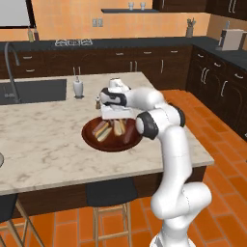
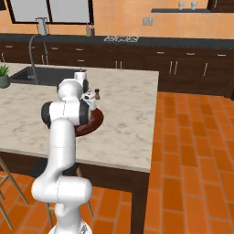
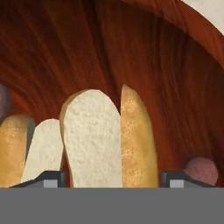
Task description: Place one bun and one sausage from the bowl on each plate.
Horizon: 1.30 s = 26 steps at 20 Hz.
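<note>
The dark reddish-brown wooden bowl [image 1: 91,138] [image 2: 94,122] [image 3: 65,43] sits near the middle of the marble island. It holds split buns [image 1: 102,129] and sausages [image 1: 129,133]. My gripper [image 1: 116,117] [image 3: 111,179] points down into the bowl and is open. One fingertip [image 3: 49,179] stands on each side of a bun [image 3: 94,135], with a small gap on the right. A second bun [image 3: 26,148] lies to its left, and a sausage end [image 3: 201,169] shows by the right finger. A pale grey sliver [image 1: 1,160] at the counter's left edge could be a plate; I cannot tell.
A white bottle [image 1: 78,88] and a small brown shaker [image 1: 98,102] [image 2: 97,94] stand just behind the bowl. The sink [image 1: 34,90] with its faucet lies at the back left. Dark stools [image 1: 111,193] sit under the counter's front edge. A potted plant [image 2: 3,76] is at the far left.
</note>
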Motion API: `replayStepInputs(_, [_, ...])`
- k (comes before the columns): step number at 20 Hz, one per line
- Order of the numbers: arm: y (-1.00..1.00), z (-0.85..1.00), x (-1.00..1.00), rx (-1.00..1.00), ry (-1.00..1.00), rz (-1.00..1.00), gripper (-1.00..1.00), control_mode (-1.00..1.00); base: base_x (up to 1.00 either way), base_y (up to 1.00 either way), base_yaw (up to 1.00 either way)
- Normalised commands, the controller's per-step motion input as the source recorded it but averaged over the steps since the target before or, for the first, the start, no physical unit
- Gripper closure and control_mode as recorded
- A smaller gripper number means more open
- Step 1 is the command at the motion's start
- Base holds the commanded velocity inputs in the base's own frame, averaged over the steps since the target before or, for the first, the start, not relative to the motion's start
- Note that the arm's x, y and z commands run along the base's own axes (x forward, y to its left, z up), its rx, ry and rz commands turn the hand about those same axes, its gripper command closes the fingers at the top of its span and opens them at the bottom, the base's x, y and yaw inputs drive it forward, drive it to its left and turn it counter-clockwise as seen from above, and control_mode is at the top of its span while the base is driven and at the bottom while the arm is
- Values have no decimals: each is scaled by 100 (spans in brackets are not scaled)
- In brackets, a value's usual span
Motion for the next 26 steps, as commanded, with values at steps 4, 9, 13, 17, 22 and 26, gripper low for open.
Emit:
replayStepInputs(4, [-5, 98, -99, 0, -33, 0, 100, -100, 0, 0, 0])
replayStepInputs(9, [-29, 86, -100, -1, -43, 2, 100, -100, 0, 0, 0])
replayStepInputs(13, [0, 49, -100, -6, -5, 6, 100, -100, 0, 0, 0])
replayStepInputs(17, [0, 0, -39, -1, 0, 0, 100, -100, 0, 0, 0])
replayStepInputs(22, [0, 0, 0, 0, 0, 0, 100, -100, 0, 0, 0])
replayStepInputs(26, [7, 0, 0, 0, 0, 0, 100, 100, 0, 50, -2])
